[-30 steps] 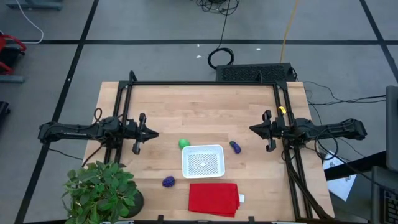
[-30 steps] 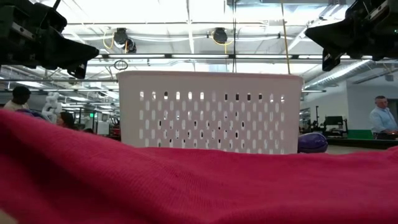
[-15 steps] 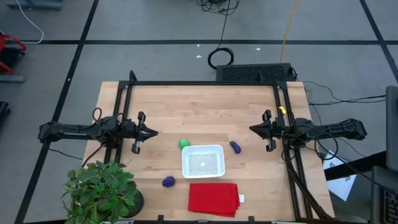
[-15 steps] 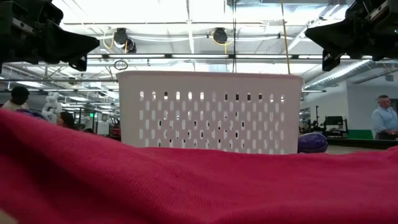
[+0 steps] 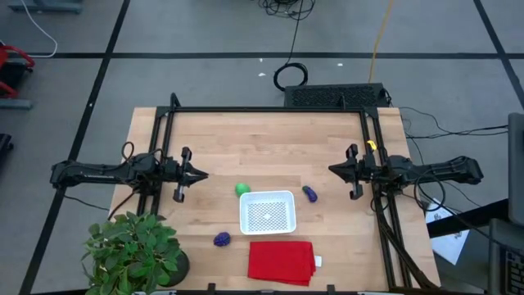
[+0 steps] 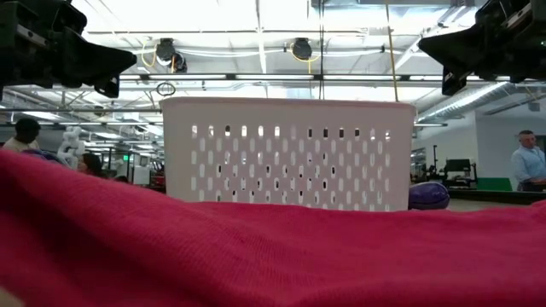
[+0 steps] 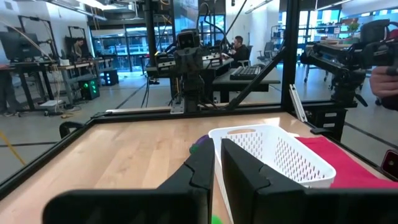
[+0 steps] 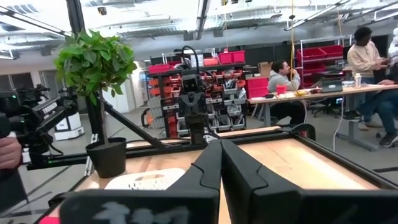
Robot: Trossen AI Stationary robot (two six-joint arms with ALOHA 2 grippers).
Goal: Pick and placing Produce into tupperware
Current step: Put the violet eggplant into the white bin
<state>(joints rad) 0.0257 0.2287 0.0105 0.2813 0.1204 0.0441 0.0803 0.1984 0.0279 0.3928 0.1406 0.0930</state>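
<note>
Dark left gripper (image 5: 199, 174) and right gripper (image 5: 335, 170) (nearly closed) opposite.

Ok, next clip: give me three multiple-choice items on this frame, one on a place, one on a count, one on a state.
1. The green piece lies where?
A. inside the tupperware
B. on the table by the tupperware's corner
C. on the red cloth

2. How many produce pieces lie on the table?
A. one
B. three
C. five

3. The left gripper is:
A. holding produce
B. shut and empty
C. wide open

Key: 1 B, it sits outside the rim; 2 B, one green, two purple; 3 B, its fingers nearly meet with nothing between.
</note>
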